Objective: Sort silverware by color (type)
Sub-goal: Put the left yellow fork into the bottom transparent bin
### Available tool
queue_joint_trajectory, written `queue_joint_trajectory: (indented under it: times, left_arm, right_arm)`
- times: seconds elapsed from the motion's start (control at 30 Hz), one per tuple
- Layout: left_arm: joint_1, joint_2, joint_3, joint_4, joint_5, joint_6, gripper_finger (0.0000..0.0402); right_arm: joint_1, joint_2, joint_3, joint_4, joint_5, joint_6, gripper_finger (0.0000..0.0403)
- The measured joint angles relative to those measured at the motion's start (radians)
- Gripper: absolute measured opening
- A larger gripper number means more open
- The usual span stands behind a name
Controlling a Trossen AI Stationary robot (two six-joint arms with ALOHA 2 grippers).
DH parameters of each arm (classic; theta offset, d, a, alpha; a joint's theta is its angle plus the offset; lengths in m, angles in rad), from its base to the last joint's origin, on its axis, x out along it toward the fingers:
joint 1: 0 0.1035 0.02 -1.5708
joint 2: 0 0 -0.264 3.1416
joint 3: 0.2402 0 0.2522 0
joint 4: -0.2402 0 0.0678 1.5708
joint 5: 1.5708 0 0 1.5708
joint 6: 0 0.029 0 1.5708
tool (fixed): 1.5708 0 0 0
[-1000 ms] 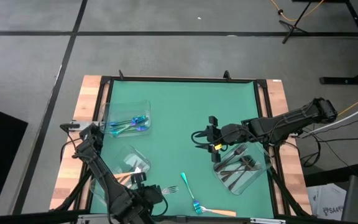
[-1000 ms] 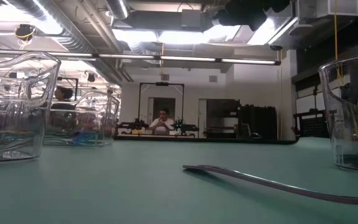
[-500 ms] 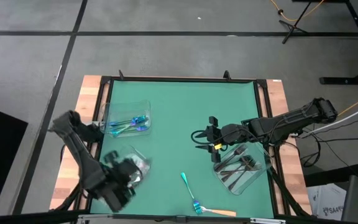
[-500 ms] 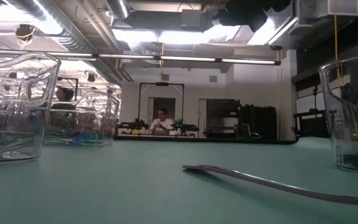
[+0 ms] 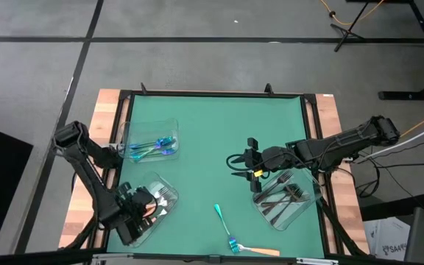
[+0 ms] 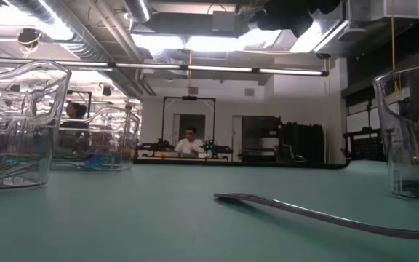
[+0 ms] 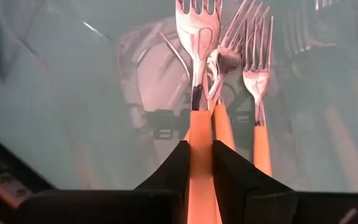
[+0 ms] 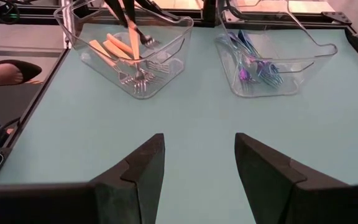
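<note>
My left gripper [image 7: 201, 149] is shut on an orange-handled fork [image 7: 197, 37] inside the clear near-left tray [image 5: 169, 184], above other orange forks [image 7: 257, 118]. It also shows in the high view [image 5: 138, 211] and, reaching down into that tray, in the right wrist view [image 8: 129, 22]. My right gripper [image 8: 197, 162] is open and holds nothing, right of the table's centre [image 5: 246, 163]. Blue-teal forks [image 5: 153, 147] lie in the far-left tray. Dark forks [image 5: 280, 197] lie in the right tray. A blue-teal fork [image 5: 224, 227] and an orange fork [image 5: 258, 251] lie flat near the near edge. My left gripper pinches the fork's orange handle [image 7: 200, 127] between its two fingers. The handle runs along the fingers, and the silver tines point ahead past the fingertips. The fingers slant down from above into the tray. Whether the tines rest on the forks below, I cannot tell.
Three clear plastic trays stand on the green mat: far left [image 5: 129, 131], near left, and right [image 5: 311, 207]. The low view shows tray walls at left [image 6: 20, 124] and right [image 6: 409, 131], with a fork handle [image 6: 304, 211] lying between. A person sits far behind the table.
My left arm has swung from the middle of the near edge toward the table's left, carrying the orange-handled fork off the mat to the near-left tray. My right arm has kept still.
</note>
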Motion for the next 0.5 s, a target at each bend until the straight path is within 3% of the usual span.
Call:
queue_joint_trajectory:
  times: [0.5]
  left_arm:
    - [0.001,0.000,-0.179,0.202,0.003,-0.009,0.0039]
  right_arm:
    - [0.000,0.000,0.000,0.000,0.000,-0.001,0.0186]
